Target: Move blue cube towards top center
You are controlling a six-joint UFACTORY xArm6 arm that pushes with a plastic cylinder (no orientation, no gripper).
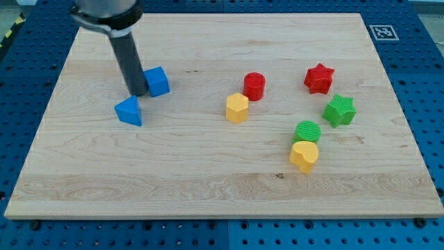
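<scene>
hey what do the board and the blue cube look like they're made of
The board looks like pale wood with a smooth matte finish: long grain lines and small dark knots show across it. The blue cube looks like moulded or printed plastic, uniformly coloured with a dull sheen; which of the two I cannot tell. My tip sits against the cube's left side.

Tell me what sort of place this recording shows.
Most likely a robotics lab bench. A pale wooden board lies on a blue perforated metal table, a black-and-white printed marker tag sits at its corner, and my tip touches the blue plastic cube.
</scene>
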